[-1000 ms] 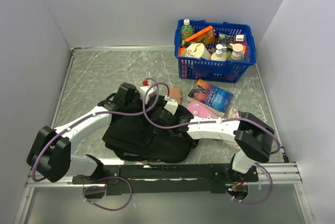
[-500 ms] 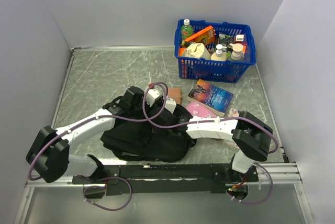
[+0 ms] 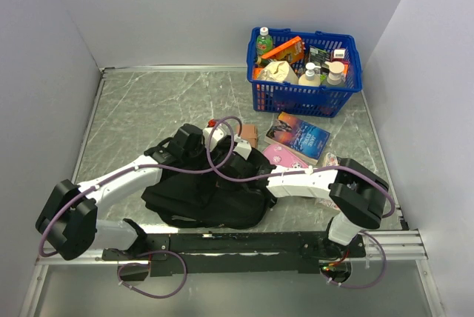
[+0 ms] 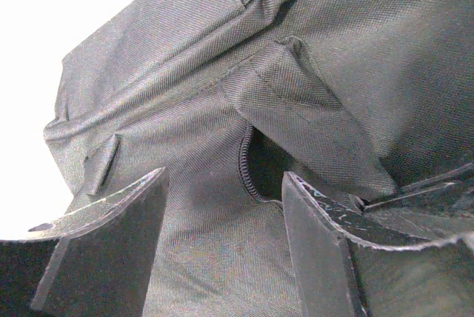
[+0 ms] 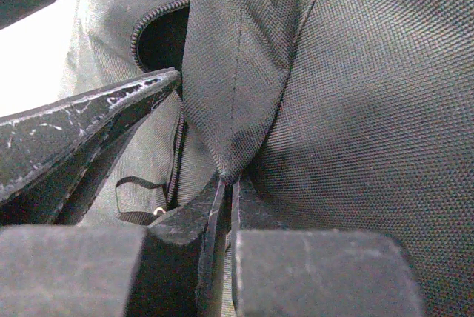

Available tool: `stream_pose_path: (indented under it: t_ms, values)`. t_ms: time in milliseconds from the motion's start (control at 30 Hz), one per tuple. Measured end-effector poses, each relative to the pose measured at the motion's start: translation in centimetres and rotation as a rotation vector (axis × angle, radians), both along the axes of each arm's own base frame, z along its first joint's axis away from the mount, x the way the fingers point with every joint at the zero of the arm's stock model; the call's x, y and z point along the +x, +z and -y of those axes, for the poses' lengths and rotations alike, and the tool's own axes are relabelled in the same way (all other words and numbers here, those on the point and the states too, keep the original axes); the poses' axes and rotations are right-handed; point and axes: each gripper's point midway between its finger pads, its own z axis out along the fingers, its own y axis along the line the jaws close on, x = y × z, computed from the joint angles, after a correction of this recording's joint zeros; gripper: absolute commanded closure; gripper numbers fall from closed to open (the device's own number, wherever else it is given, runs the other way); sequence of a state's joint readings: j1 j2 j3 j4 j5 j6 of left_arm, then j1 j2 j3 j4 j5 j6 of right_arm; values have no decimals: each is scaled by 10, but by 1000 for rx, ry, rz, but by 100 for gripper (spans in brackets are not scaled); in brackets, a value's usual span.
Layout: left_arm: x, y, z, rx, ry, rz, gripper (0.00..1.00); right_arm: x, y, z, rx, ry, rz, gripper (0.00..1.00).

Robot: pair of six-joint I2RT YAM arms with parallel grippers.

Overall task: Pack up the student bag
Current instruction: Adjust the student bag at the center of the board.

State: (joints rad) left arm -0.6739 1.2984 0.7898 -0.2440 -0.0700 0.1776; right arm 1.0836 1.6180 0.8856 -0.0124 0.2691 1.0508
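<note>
Bag [image 3: 200, 198]: lying slumped toward 6 o'clock on table [image 3: 148, 109].
Right gripper [image 5: 226, 184]: pinching a fabric fold beside the zip [image 4: 244, 172], apparently holding the opening up.
Left gripper [image 4: 222, 184]: hovering with jaws apart, gripping nothing, facing the zip gap.
Basket [image 3: 348, 87]: standing at 1 o'clock, well apart.
Book [image 3: 300, 135]: lying near 2 o'clock, probably awaiting packing.

The left arm [image 3: 118, 178] and right arm [image 3: 300, 181] are white with bulky black joints, looping purple cables [image 3: 235, 126], and flat, scuffed black fingers [image 4: 104, 250].
</note>
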Motion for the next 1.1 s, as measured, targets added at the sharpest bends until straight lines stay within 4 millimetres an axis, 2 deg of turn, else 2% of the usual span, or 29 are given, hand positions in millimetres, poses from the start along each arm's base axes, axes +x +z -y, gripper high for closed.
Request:
stream_pose_path:
  t_ms: [167,300,567,600,700,867,1100]
  values:
    - [1,-8,-4,29,18,-14,35,0,0,1,25,-5,0,100]
    - [1,-15,-9,60,34,-27,43,1,0,1,37,-4,-2,100]
    - [-2,-14,-14,84,42,-37,71,2,1,-1,58,0,-6,100]
    - [-2,-12,-14,84,43,-36,81,2,0,0,59,0,-7,100]
    - [-2,-7,-15,91,44,-32,99,2,0,-1,65,0,-5,100]
    - [-5,-3,-17,107,30,-46,99,3,0,-1,69,0,-2,100]
    - [-4,20,-20,67,-2,-86,99,3,1,-2,72,10,9,100]
